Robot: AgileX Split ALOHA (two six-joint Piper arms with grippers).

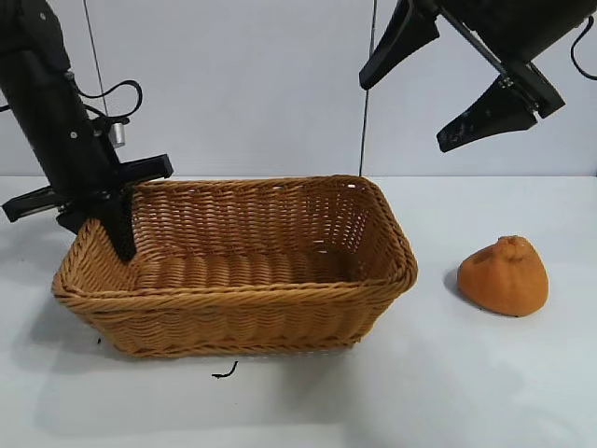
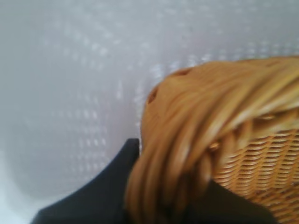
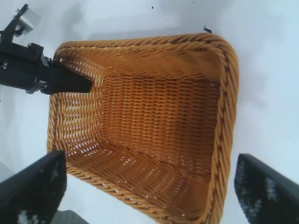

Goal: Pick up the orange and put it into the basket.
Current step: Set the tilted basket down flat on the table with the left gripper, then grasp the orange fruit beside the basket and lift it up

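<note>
The dull-orange, lumpy orange (image 1: pixel 504 275) rests on the white table, to the right of the basket and apart from it. The tan wicker basket (image 1: pixel 242 308) stands left of centre with nothing inside it. My left gripper (image 1: pixel 117 233) is shut on the basket's left rim, one finger inside the wall and one outside; up close the braided rim (image 2: pixel 196 121) runs between the dark fingers (image 2: pixel 103 196). High above the basket's right end, my right gripper (image 1: pixel 403 114) hangs wide open and holds nothing. From the right wrist I look down into the basket (image 3: pixel 224 116), and the orange is out of that view.
A small black scrap (image 1: pixel 224 371) lies on the table in front of the basket. A white wall stands behind the table. Bare tabletop surrounds the orange on the right side.
</note>
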